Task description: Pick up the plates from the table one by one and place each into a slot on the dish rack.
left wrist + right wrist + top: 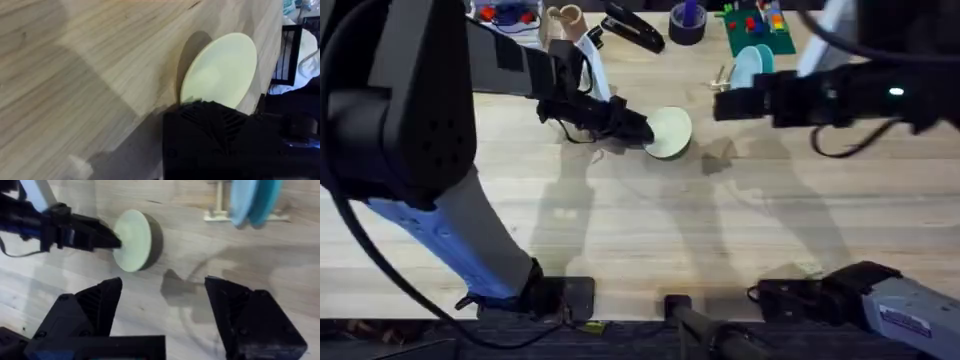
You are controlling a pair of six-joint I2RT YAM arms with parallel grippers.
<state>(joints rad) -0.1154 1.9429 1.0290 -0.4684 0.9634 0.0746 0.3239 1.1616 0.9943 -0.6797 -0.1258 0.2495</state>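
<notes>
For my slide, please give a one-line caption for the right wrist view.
Left tool holds the pale yellow plate tilted above the table; blue plates stand in the dish rack.

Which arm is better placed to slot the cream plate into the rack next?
Left: its tool grips the cream plate, lifted off the table. The right tool is open, holding nothing, near the rack.

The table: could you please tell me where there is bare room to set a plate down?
The table is bare between the yellow plate in the left gripper and the arm bases. It is crowded along the far edge, around the dish rack with its blue plates and the green board.
</notes>
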